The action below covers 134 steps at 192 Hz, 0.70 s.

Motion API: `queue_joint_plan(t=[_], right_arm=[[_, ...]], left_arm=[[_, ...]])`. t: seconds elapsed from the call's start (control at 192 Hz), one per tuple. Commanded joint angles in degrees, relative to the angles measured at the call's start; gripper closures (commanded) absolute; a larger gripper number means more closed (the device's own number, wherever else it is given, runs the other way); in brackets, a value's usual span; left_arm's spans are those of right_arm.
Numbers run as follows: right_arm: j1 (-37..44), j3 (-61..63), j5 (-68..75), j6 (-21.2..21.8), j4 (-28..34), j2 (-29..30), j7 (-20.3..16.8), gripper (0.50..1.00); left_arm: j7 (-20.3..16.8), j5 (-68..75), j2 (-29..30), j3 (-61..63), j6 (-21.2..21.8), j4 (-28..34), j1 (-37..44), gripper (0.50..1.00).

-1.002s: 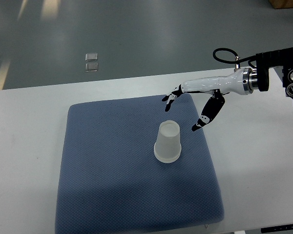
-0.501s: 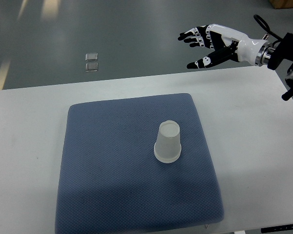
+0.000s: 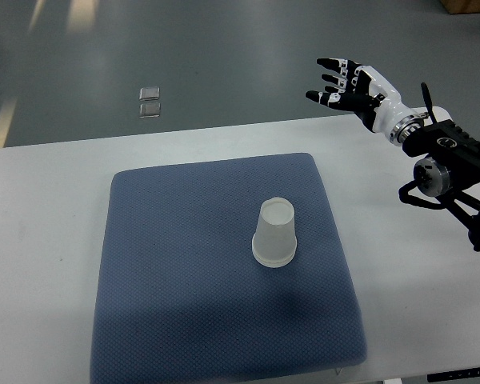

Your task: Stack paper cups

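A translucent white paper cup (image 3: 274, 233) stands upside down near the middle of the blue pad (image 3: 184, 280); whether it is one cup or a nested stack I cannot tell. My right hand (image 3: 338, 82) is raised above the table's far edge at the upper right, well away from the cup. Its fingers are spread and hold nothing. The right arm (image 3: 444, 156) comes in from the right edge. The left arm does not show.
The blue pad lies on a white table (image 3: 48, 240). Beyond the far edge is grey floor with two small square plates (image 3: 150, 102). A brown object corner (image 3: 464, 5) shows at the top right.
My right hand has lifted away from the pad beside the cup, risen past the table's far edge and turned, the forearm swinging down toward the right edge. The cup has not moved.
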Motion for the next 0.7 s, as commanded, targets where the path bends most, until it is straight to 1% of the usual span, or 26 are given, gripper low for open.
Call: queue_joint_plan(t=[0.0, 0.365, 0.694], right_arm=[[-1.4, 0.2, -0.3, -0.2, -0.1, 1.2, 0.2, 0.585], [-4.7, 0.2, -0.6, -0.1, 0.0, 4.4, 0.3, 0.583], [-5.4, 0.5, 0.2, -0.4, -0.2, 4.9, 0.4, 0.583]], left_arm=[[0.0, 0.0, 0.0, 0.0, 0.0, 0.0, 0.0, 0.500], [0.0, 0.0, 0.0, 0.0, 0.0, 0.0, 0.0, 0.500], [0.0, 0.0, 0.0, 0.0, 0.0, 0.0, 0.0, 0.500]])
